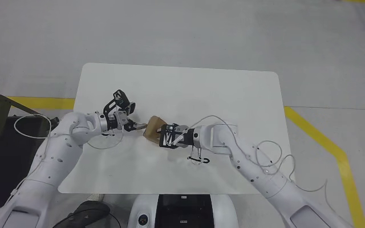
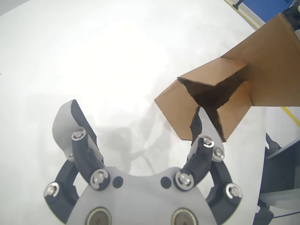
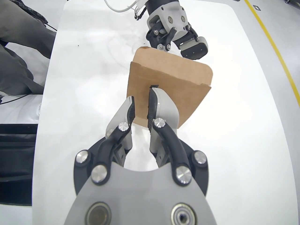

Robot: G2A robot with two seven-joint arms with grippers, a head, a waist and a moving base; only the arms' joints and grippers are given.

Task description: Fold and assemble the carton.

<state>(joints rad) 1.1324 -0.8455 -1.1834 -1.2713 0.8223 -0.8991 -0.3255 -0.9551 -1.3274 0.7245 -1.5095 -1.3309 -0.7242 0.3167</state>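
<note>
A small brown carton (image 1: 153, 126) is held just above the white table (image 1: 228, 91), near its middle. My right gripper (image 3: 141, 107) is shut on the near wall of the carton (image 3: 168, 78), with the cardboard pinched between its pads. The end of the carton (image 2: 234, 87) facing my left arm is open, its flaps partly folded in around a dark gap. My left gripper (image 2: 138, 120) is open at that end. One of its fingertips (image 2: 199, 120) rests at the mouth of the gap and the other finger (image 2: 77, 120) stands free over the table. The left gripper (image 3: 180, 45) sits just to the left of the carton.
A black cable loop (image 1: 197, 160) dangles from my right gripper. A thin white cable (image 1: 105, 142) trails under my left arm. Bare tabletop stretches behind and to the right of the carton.
</note>
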